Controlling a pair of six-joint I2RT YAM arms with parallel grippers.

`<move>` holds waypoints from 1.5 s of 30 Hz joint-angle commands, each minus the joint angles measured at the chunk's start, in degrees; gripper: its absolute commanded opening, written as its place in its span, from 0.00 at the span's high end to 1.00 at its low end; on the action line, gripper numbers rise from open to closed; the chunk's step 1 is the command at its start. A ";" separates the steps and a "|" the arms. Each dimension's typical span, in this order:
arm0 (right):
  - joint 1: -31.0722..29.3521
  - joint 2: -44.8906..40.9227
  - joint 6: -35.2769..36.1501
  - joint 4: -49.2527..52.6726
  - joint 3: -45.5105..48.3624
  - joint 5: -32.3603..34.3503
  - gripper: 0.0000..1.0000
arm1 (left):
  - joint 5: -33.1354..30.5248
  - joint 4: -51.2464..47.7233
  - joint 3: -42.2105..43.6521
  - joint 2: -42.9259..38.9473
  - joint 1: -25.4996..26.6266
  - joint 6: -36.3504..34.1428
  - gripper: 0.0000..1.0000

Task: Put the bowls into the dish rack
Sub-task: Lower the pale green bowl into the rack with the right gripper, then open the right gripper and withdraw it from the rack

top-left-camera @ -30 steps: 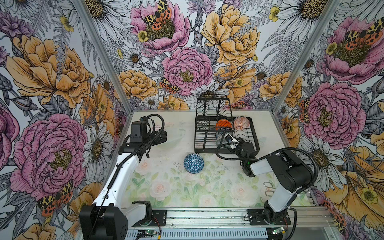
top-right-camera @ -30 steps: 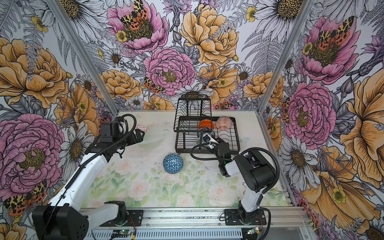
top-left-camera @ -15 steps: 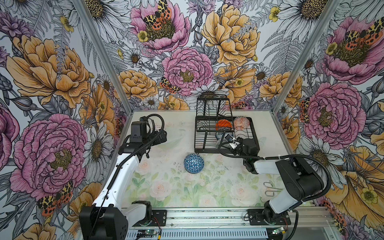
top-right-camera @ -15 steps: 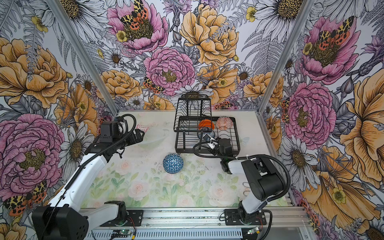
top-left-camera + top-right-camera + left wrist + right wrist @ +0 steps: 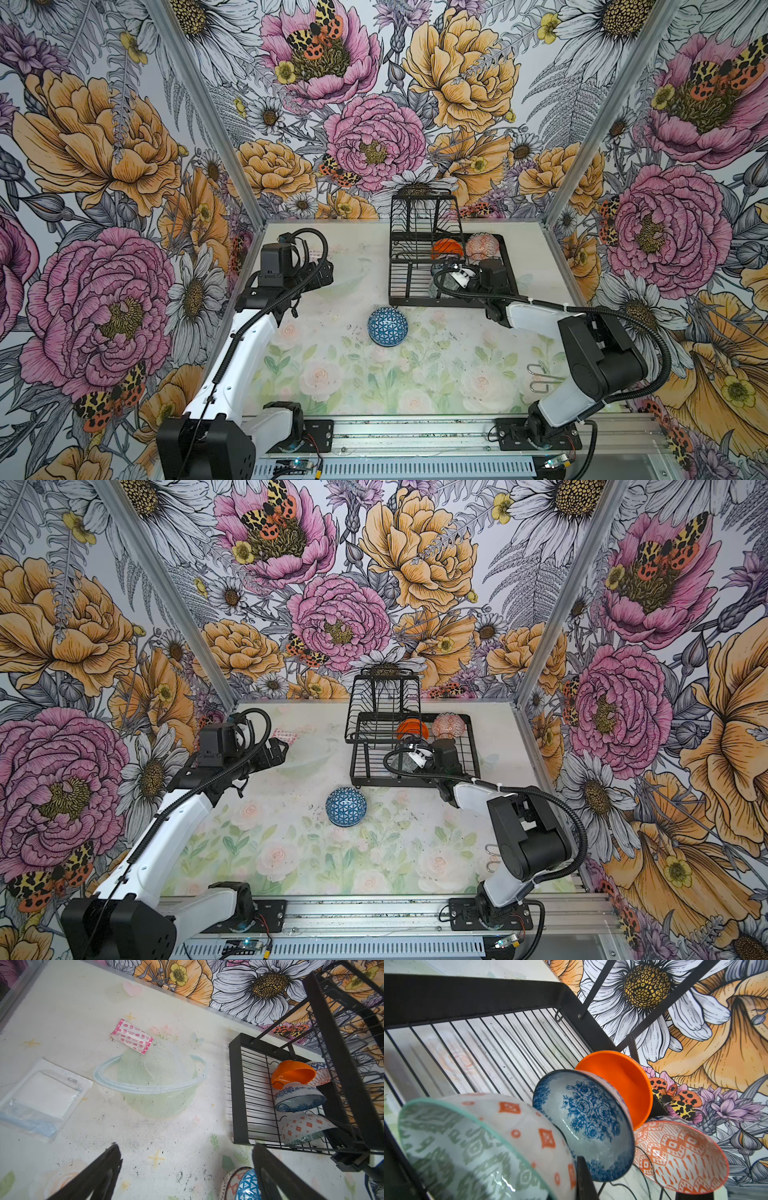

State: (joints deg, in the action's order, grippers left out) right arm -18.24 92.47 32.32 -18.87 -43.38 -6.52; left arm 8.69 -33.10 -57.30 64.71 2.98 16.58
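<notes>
Inside rack (image 5: pixel 236 1093), right gripper (image 5: pixel 453 280) clamps grey-green bowl (image 5: pixel 467 1157), on edge, mouth toward rack front, floral bowl (image 5: pixel 587 1124) just behind, left gripper (image 5: pixel 187 1153) agape.

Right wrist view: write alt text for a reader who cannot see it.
Four bowls lean on edge in a black wire dish rack: nearest a grey-green patterned bowl, behind it a blue floral bowl and a plain orange bowl, beside them an orange-white patterned bowl. Floral wall behind.
</notes>
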 commanded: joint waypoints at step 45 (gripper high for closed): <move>-4.35 9.82 6.45 -49.23 16.57 14.21 1.00 | 1.52 0.93 0.87 -1.01 -0.60 -0.10 0.01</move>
State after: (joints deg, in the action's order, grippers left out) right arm -21.85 101.41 41.15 -67.81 -27.51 10.83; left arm 9.15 -33.10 -57.19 64.58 2.74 16.58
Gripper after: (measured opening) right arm 0.088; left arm 0.987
